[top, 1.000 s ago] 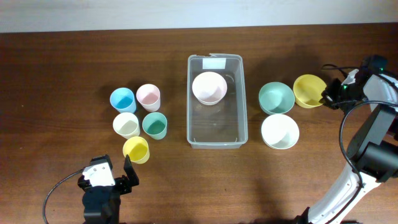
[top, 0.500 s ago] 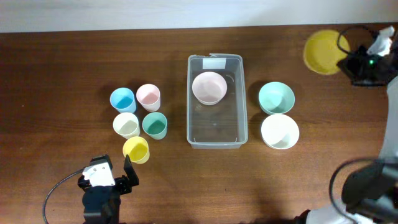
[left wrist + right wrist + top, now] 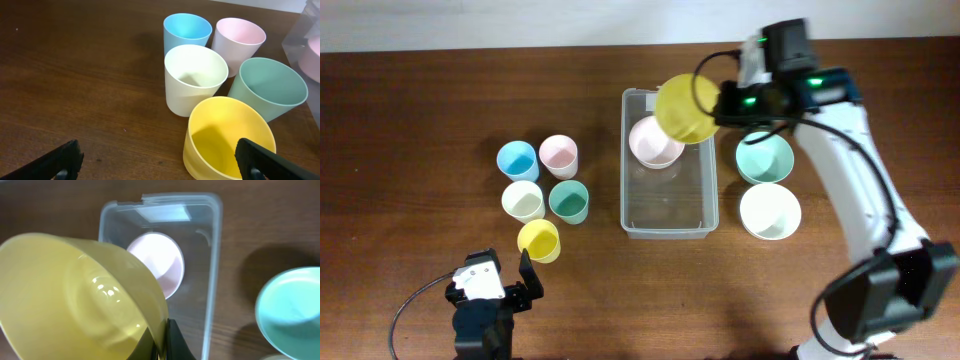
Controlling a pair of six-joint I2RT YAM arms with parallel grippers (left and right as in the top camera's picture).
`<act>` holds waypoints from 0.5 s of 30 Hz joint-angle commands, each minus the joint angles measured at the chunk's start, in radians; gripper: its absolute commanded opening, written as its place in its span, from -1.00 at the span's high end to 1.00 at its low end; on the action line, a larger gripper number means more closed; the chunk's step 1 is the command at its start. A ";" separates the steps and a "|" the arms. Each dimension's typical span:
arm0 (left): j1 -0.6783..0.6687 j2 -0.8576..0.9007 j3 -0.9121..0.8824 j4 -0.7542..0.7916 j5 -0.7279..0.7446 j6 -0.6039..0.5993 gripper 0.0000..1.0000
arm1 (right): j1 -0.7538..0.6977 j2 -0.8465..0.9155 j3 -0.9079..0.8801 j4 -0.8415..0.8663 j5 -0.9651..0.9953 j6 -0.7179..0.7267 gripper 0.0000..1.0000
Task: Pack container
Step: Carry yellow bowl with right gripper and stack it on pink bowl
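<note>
1. At the right gripper (image 3: 718,104): pinched shut on the rim of a yellow bowl (image 3: 686,108), seen from the wrist view as two dark fingers (image 3: 172,342) closing on the bowl's edge.
2. Held up off the table (image 3: 420,110) and tilted, with the open side facing partly upward and away from the gripper.
3. Directly below: the container (image 3: 711,190), resting lengthwise at the middle of the table, white label at its far short rim; overlapped by the yellow bowl at the far right part in the overhead view.
4. Inside the container, toward the labelled end: a pink bowl (image 3: 650,142), upright, partly covered from above by the yellow bowl.
5. Right of the container, on the table: a mint bowl (image 3: 764,158) and, nearer the robot, a white bowl (image 3: 770,211), just beside each other.
6. At the left gripper (image 3: 160,162): spread wide, gripping nothing, low at the table's near side.
7. Just ahead of it: a yellow cup (image 3: 539,240).
8. Beyond that, clustered upright to the left of the container: a cream cup (image 3: 523,200), a green cup (image 3: 569,201), a blue cup (image 3: 517,160) and a pink cup (image 3: 559,155).
</note>
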 commanded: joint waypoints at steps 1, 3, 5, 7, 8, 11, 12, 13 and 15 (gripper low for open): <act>0.002 -0.008 -0.005 0.002 0.007 0.016 -0.99 | 0.068 0.103 0.001 0.010 0.132 0.038 0.92; 0.002 -0.008 -0.005 0.002 0.007 0.016 -0.99 | 0.086 0.175 0.001 0.024 0.132 0.041 0.92; 0.002 -0.008 -0.005 0.002 0.007 0.016 -0.99 | 0.092 0.232 0.001 0.057 0.124 0.040 0.93; 0.002 -0.008 -0.005 0.002 0.007 0.016 -0.99 | 0.092 0.278 0.001 0.110 0.094 0.023 0.93; 0.002 -0.008 -0.005 0.002 0.007 0.016 -0.99 | 0.092 0.293 0.001 0.135 0.077 0.017 0.92; 0.002 -0.008 -0.005 0.002 0.007 0.016 -0.99 | 0.084 0.305 0.001 0.193 0.039 0.017 0.86; 0.002 -0.008 -0.005 0.002 0.007 0.016 -0.99 | 0.082 0.302 0.002 0.207 0.014 0.011 0.63; 0.002 -0.008 -0.005 0.002 0.007 0.016 -0.99 | 0.080 0.293 0.003 0.220 -0.023 -0.009 0.38; 0.002 -0.008 -0.005 0.002 0.007 0.016 -0.99 | 0.079 0.266 0.018 0.229 -0.067 -0.035 0.17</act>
